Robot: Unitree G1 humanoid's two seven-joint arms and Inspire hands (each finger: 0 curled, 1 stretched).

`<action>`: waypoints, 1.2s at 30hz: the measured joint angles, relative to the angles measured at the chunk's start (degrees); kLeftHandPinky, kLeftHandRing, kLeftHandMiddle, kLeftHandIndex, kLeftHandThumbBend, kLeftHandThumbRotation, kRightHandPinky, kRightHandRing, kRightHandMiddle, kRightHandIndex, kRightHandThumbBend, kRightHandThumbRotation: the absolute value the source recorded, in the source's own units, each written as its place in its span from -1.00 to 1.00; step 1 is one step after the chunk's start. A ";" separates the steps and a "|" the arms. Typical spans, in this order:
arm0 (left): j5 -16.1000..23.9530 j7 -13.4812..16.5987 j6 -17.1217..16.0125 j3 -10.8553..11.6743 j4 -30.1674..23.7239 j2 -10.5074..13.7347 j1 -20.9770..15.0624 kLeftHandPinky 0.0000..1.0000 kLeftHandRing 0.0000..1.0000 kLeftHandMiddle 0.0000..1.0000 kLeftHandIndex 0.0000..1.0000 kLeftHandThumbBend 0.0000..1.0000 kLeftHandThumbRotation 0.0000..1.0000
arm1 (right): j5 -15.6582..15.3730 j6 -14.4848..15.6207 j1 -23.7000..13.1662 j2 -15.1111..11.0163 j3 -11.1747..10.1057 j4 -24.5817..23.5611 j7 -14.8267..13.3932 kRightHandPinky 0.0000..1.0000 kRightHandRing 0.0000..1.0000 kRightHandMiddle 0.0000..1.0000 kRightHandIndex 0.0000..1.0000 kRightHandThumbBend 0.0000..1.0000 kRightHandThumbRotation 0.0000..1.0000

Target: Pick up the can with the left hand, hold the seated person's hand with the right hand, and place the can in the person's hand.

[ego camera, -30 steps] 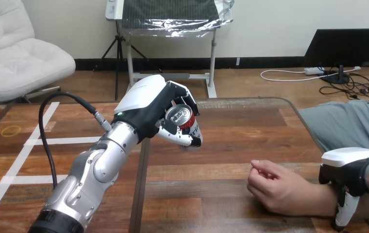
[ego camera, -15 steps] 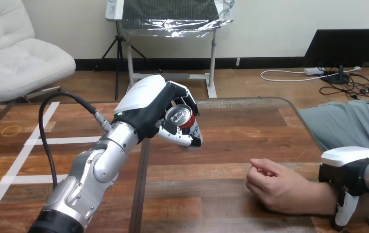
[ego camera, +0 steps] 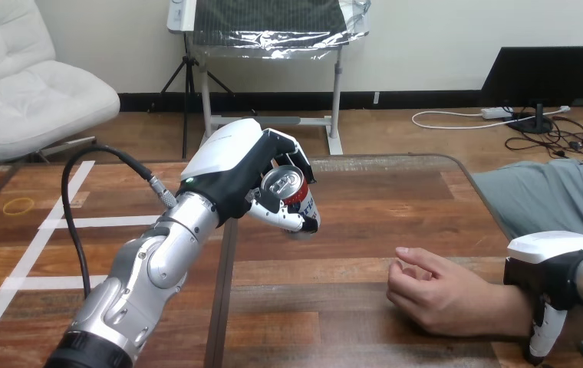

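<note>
The left hand (ego camera: 231,165) is closed round the can (ego camera: 292,192), which is held above the table (ego camera: 365,199), at 10 o'clock from the person's hand (ego camera: 434,295). The can is best carried toward 4 o'clock once that loosely curled hand is opened. The right hand (ego camera: 553,264) lies over the wrist; a grip cannot be told. The can's lettering is partly covered and unreadable.

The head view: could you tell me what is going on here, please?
The robot's left hand has its fingers curled round a red-and-white metal can with a silver top, holding it tilted in the air above the brown wooden table. The person's hand rests loosely curled on the table at the view's right, apart from the can. The robot's right hand lies over that person's wrist; whether it grips cannot be told. The can has not yet been handed over.
</note>
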 measured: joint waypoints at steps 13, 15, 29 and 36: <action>0.00 -0.06 -0.01 0.00 0.00 0.40 0.00 -0.33 -0.22 -0.09 -0.06 0.33 -1.00 | -0.47 -0.07 0.13 -0.01 0.04 -0.07 0.13 -0.51 -0.27 -0.05 -0.12 0.36 -1.00; 0.00 -0.06 -0.01 0.01 0.00 0.43 0.00 -0.33 -0.22 -0.09 -0.05 0.33 -1.00 | -0.49 -0.09 0.15 -0.03 0.04 -0.07 0.14 -0.48 -0.23 -0.02 -0.09 0.36 -1.00; -0.02 -0.26 -0.01 0.01 0.00 0.44 0.00 -0.34 -0.23 -0.10 -0.07 0.34 -1.00 | -0.10 0.35 1.64 -0.16 -0.81 -1.45 -1.18 -0.62 -0.41 -0.17 -0.18 0.38 -1.00; -0.66 -0.92 -0.04 0.07 0.04 0.36 0.00 -0.34 -0.23 -0.10 -0.07 0.34 -1.00 | 0.41 1.37 2.80 -0.17 -2.06 -2.99 -1.04 -0.59 -0.37 -0.12 -0.15 0.36 -1.00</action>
